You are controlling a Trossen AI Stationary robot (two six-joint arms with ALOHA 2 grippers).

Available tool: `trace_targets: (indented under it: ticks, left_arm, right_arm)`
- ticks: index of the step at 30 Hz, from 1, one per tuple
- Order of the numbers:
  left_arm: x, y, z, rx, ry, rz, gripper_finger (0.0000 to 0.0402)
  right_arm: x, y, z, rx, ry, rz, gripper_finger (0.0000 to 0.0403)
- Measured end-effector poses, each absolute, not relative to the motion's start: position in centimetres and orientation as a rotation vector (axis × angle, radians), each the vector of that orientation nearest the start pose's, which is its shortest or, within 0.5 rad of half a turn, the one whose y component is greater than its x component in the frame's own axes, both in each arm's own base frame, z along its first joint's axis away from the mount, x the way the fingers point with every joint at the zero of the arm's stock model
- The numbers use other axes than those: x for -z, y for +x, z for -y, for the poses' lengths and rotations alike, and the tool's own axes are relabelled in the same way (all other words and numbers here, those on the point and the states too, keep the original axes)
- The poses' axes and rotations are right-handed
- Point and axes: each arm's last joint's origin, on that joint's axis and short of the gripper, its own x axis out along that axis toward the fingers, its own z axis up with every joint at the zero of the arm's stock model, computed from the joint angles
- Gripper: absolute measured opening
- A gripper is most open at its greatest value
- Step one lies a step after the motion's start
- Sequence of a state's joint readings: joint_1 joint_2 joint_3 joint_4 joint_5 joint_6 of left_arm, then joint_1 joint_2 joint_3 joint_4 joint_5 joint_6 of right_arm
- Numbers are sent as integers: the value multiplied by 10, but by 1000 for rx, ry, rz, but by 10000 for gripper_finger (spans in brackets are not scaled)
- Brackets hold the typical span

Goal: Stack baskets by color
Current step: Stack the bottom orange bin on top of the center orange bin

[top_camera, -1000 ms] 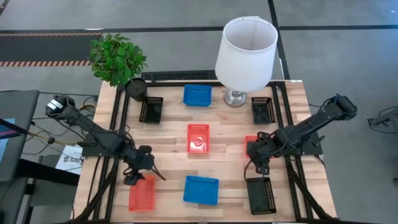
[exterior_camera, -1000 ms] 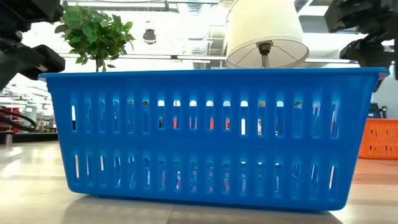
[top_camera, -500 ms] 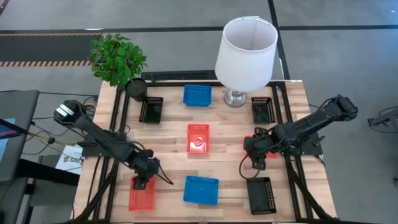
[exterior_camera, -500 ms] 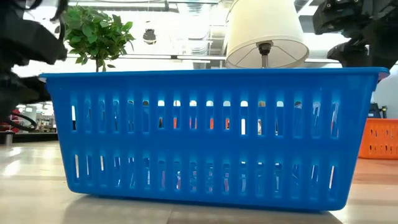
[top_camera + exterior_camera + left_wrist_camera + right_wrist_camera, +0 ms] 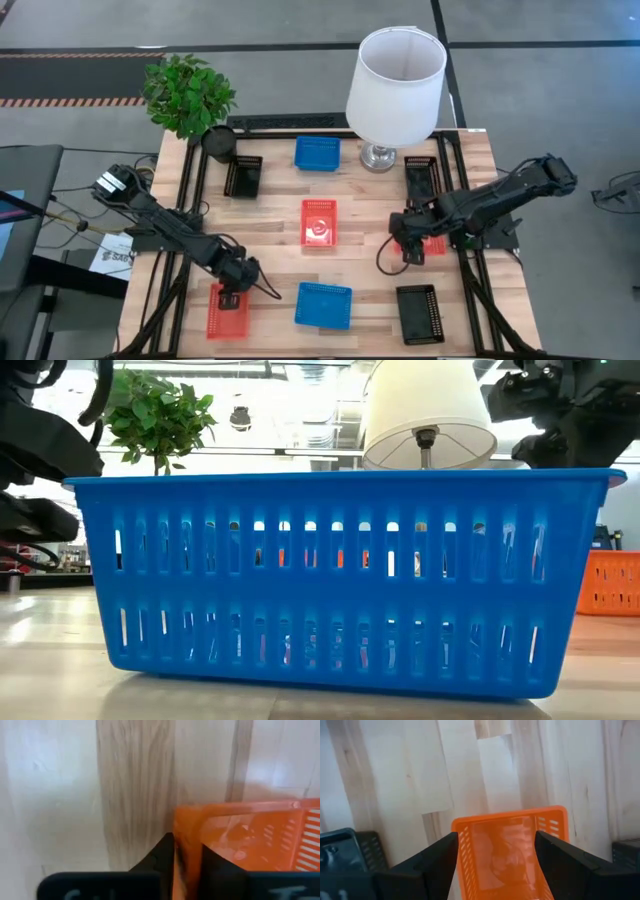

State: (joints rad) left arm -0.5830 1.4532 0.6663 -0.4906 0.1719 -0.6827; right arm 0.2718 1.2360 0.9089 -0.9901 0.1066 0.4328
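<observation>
bare planks mid-table, lamp blocking back edge

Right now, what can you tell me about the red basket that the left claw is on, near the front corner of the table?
The red-orange basket is a shallow rectangular plastic tray with slotted walls, lying flat and open side up on the wooden table near its front left corner. The left gripper is shut on its far rim, one finger outside the wall. A blue basket sits apart beside it.

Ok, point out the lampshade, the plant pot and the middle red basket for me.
lampshade [image 5: 396,85], high view, on its white outer side.
plant pot [image 5: 218,138], high view, on its dark round opening.
middle red basket [image 5: 319,221], high view, on its floor at the table's centre.
</observation>
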Motion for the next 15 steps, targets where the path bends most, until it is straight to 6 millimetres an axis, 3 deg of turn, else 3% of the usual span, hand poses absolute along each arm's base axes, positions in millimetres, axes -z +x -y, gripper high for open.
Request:
trace_targets:
  ticks: [4,8,15]
  left_arm:
    - [-156,193,132,204,-259,-1432,5]
    - [-189,196,126,236,-222,-1408,1]
    - [-259,217,86,145,-126,-1082,0]
  right_arm:
    - [-243,198,-52,147,152,-1265,285]
    - [-252,191,-51,170,226,-1215,285]
    - [-271,173,-52,185,369,-1100,285]
